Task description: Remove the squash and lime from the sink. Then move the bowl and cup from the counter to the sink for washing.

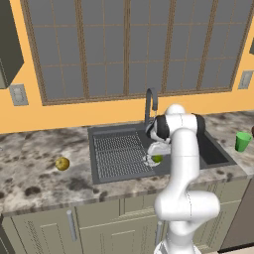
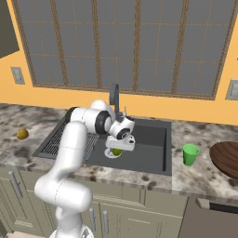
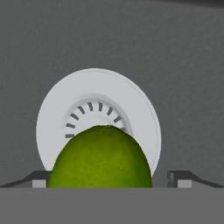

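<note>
Lime (image 3: 101, 156), a small round bright green ball, lies in the dark grey rectangular sink (image 1: 116, 171) over the round silver drain (image 3: 57, 114), between the spread fingers of the claw (image 3: 107, 178), which do not touch it. Mottled grey stone surface (image 1: 34, 173) carries the small yellow-orange squash (image 1: 62, 163) left of the sink, the bright green tumbler cup (image 2: 190, 154) and the reddish-brown bowl (image 2: 226, 159) to its right, below an orange wall with a gridded window (image 1: 134, 47).
</note>
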